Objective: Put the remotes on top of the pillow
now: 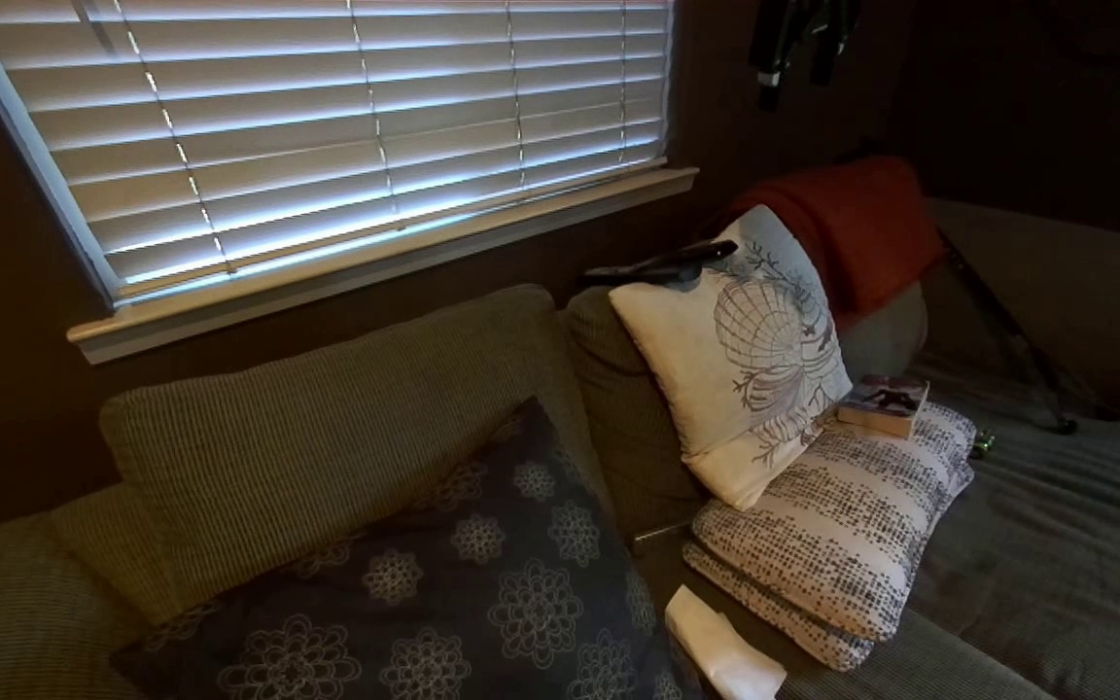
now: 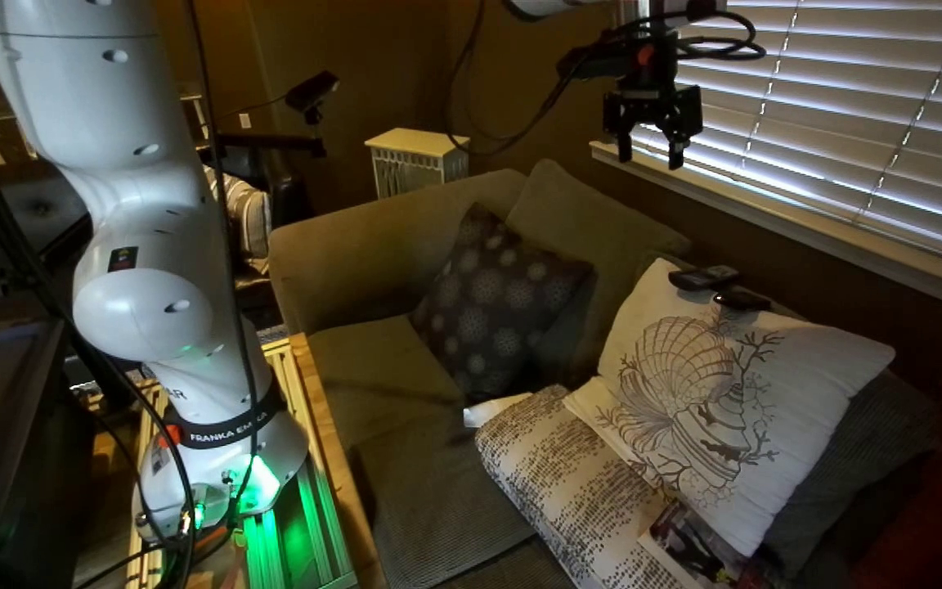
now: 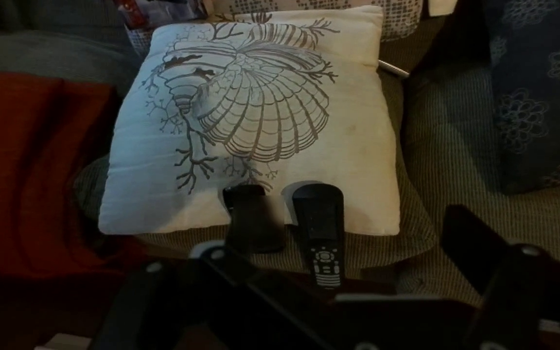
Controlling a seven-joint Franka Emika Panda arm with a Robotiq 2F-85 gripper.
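Note:
Two black remotes lie side by side across the top edge of the white shell-print pillow and the sofa back. In an exterior view one remote (image 2: 704,277) and the other remote (image 2: 741,300) show apart. In the wrist view the remote with buttons (image 3: 320,218) is clear; the other remote (image 3: 243,192) is partly blurred. They overlap in an exterior view. The grey-and-cream pillow (image 1: 832,506) lies flat on the seat, and also shows in an exterior view (image 2: 553,458). My gripper (image 2: 651,158) is open and empty, raised above the sofa back; its fingers also show in the wrist view (image 3: 358,226).
The white shell-print pillow (image 2: 692,393) leans on the sofa back, touching the grey-and-cream pillow. A book (image 1: 884,403) lies on the latter. A red blanket (image 1: 852,233), a dark flowered cushion (image 1: 463,583) and white paper (image 1: 723,647) are nearby. The window sill (image 1: 385,262) runs behind.

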